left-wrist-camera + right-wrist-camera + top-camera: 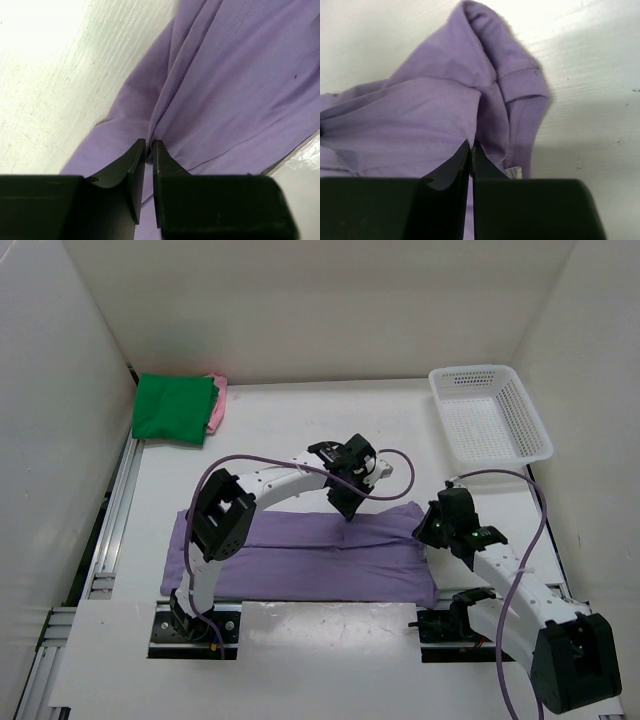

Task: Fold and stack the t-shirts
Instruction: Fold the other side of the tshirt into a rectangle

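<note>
light purple t-shirt plain; green t-shirt bright, plain; pink t-shirt pale; basket white mesh

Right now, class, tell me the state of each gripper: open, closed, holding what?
Left gripper: jaws closed, pinching a fold of the purple t-shirt.
Right gripper: jaws closed, pinching the same shirt's edge.

Bright, even overhead light with soft shadows; the table glares white in both wrist views
</note>
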